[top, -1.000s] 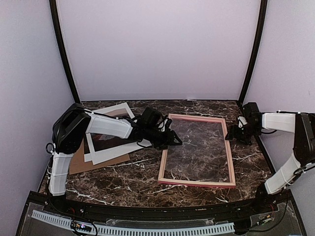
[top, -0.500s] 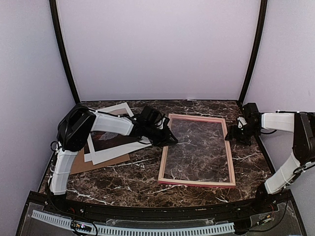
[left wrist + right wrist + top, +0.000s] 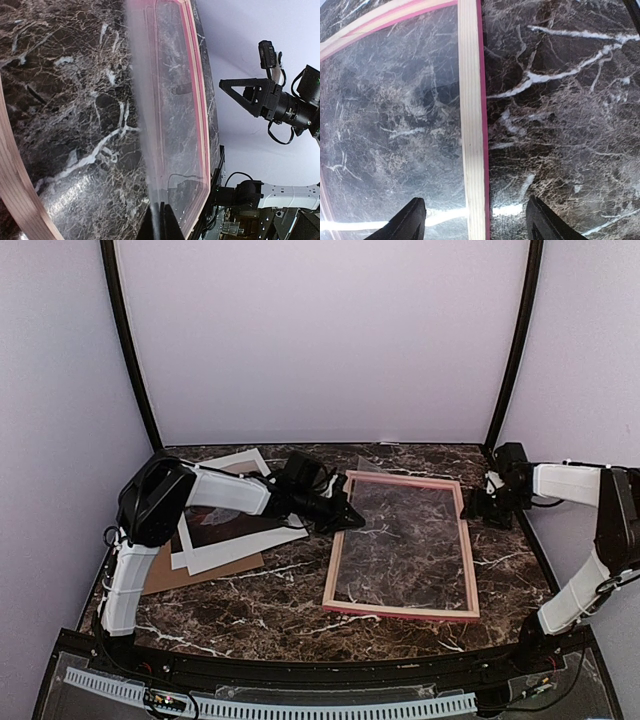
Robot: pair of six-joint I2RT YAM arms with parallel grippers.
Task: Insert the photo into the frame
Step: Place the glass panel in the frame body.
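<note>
Peach wood faces up on the frame, which lies flat on the marble tabletop between your two tools. Your left tool is clamped shut on the clear sheet partway along the frame's left rail. The sheet's edge rises from that pinch and tilts up off the frame, while the rest of it rests inside the rails.

Behind that tool, under your left arm, the photo lies dark side up on the brown cardboard, well apart from the frame. The arm crosses over it and hides part of it.

Your right tool hangs with its jaws spread, one finger on each side of the frame's right rail. Neither finger touches it.

Bare marble runs outward from the right tool to the tabletop's edge, and more lies on the near side of the frame. The pale walls close in tight beyond both arms.
</note>
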